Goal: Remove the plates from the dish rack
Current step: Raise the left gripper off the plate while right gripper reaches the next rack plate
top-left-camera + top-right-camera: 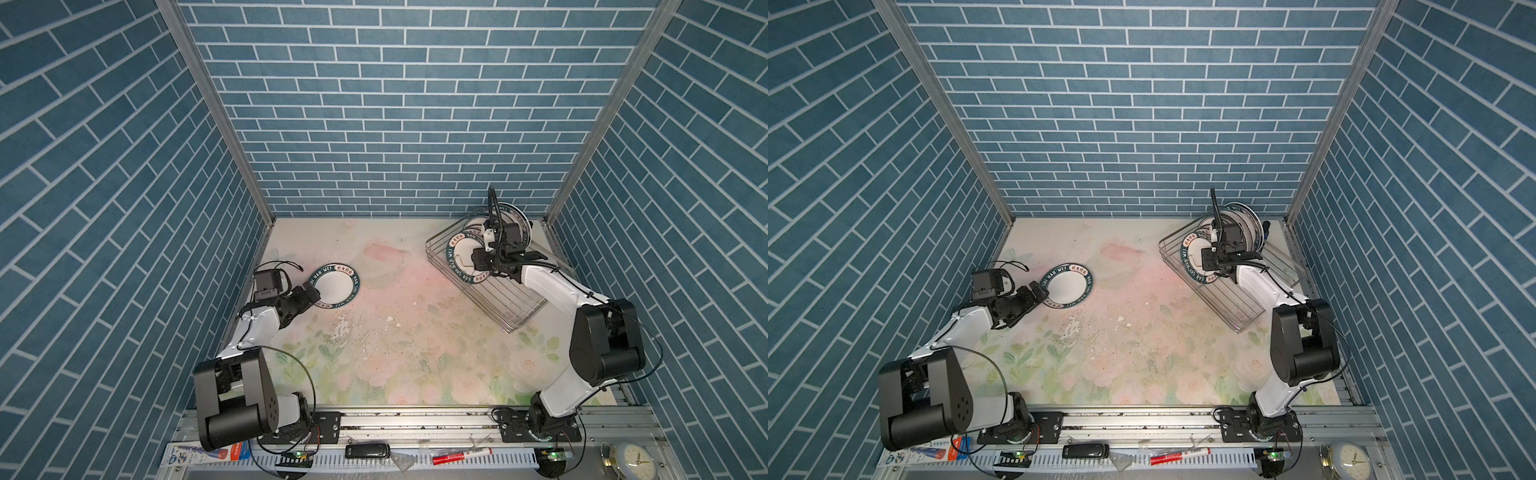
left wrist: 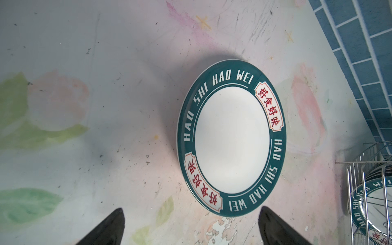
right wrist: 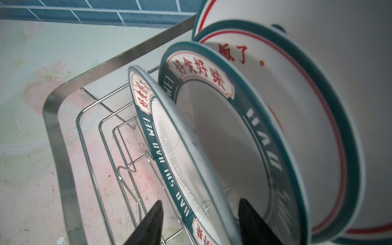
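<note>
A white plate (image 1: 336,286) (image 1: 1067,286) (image 2: 231,137) with a teal lettered band lies flat on the flowered table at the left. My left gripper (image 1: 312,293) (image 2: 192,208) stands open just short of its near rim, touching nothing. The wire dish rack (image 1: 519,307) (image 1: 1246,307) (image 3: 55,127) sits at the back right with several plates upright in it. My right gripper (image 1: 478,257) (image 3: 200,200) straddles the rim of the frontmost plate (image 1: 457,253) (image 3: 169,135), one finger on each side, with gaps showing. Behind it stand another teal-banded plate (image 3: 222,127) and red-lined ones (image 3: 307,106).
The near half of the rack holds only bare wire. Blue brick walls close in the back and both sides. On the front rail lie a black device (image 1: 368,450), a red marker (image 1: 461,455) and a clock (image 1: 631,459). The table paint is chipped (image 1: 345,328) mid-left.
</note>
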### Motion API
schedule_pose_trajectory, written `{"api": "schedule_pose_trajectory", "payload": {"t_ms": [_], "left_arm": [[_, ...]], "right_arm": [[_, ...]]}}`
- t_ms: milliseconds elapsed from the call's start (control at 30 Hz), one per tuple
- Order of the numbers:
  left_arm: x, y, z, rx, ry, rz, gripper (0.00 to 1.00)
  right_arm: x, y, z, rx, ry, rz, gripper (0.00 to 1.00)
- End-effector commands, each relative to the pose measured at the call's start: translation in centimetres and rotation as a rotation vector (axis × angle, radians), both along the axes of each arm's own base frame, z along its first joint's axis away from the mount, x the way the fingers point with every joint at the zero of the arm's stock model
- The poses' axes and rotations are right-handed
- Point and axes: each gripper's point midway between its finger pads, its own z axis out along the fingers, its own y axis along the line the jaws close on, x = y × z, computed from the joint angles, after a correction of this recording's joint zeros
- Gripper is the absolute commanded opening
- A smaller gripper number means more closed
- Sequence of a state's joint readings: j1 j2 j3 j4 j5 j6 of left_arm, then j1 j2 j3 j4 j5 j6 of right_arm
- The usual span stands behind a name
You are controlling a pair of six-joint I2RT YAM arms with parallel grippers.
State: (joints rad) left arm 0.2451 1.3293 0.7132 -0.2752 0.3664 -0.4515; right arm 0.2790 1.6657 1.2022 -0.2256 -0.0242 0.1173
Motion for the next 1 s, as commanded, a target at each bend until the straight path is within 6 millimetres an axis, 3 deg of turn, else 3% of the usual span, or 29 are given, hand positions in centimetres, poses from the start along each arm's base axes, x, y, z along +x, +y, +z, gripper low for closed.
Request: {"api": "schedule_pose_trajectory", "payload": {"t_ms": [0, 333, 867, 967], "left_arm": [[-0.3, -0.3, -0.3, 0.007, 0.008, -0.023, 0.99], [-0.2, -0.3, -0.2, 0.004, 0.007, -0.024, 0.99], [0.1, -0.2, -0.2, 0.004, 0.007, -0.022, 0.99], [0.1, -0.3, -0.2, -0.001, 0.005, -0.024, 0.99]], "right_arm": [[1.4, 1.3, 1.8, 0.020, -0.087, 0.103, 0.52], [1.3, 1.9, 1.8, 0.064, -0.113, 0.160, 0.31], [0.4, 2.0, 0.3, 0.072, -0.052, 0.166, 0.20], [0.2, 1.9, 0.4, 0.068, -0.057, 0.165, 0.12]]}}
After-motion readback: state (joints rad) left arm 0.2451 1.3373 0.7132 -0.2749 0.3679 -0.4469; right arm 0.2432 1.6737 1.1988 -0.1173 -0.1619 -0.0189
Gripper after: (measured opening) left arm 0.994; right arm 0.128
